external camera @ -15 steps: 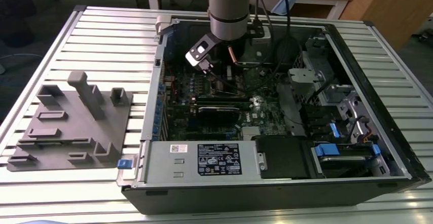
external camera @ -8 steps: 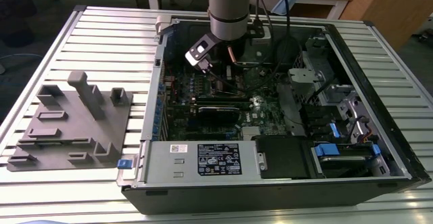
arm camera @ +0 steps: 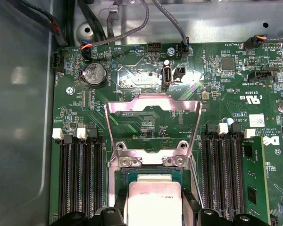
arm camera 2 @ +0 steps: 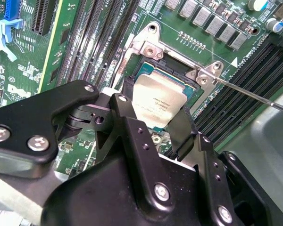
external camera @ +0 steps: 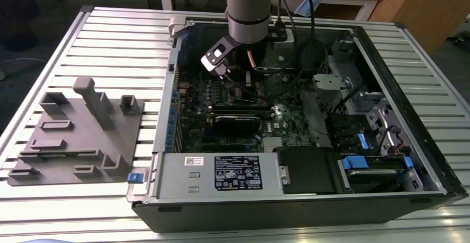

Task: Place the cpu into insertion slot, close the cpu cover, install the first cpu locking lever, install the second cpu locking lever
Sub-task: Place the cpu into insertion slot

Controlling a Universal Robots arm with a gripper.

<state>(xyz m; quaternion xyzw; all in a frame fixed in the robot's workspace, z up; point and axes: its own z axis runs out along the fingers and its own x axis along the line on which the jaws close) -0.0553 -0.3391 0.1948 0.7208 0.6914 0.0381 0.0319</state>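
My gripper is shut on the cpu, a pale silvery square chip held by its two opposite edges between the black fingers. The chip hangs slightly tilted just above the insertion slot, whose dark centre and metal rim show beyond it. In the first wrist view the cpu sits over the slot, and the cpu cover stands swung open behind it. A thin locking lever sticks out beside the socket. In the exterior view the gripper is low inside the computer case.
Long black memory slots flank the socket on both sides, and a green memory stick stands in one. Cables run above the board. A grey fixture plate lies at the exterior view's left, and the power supply is in front.
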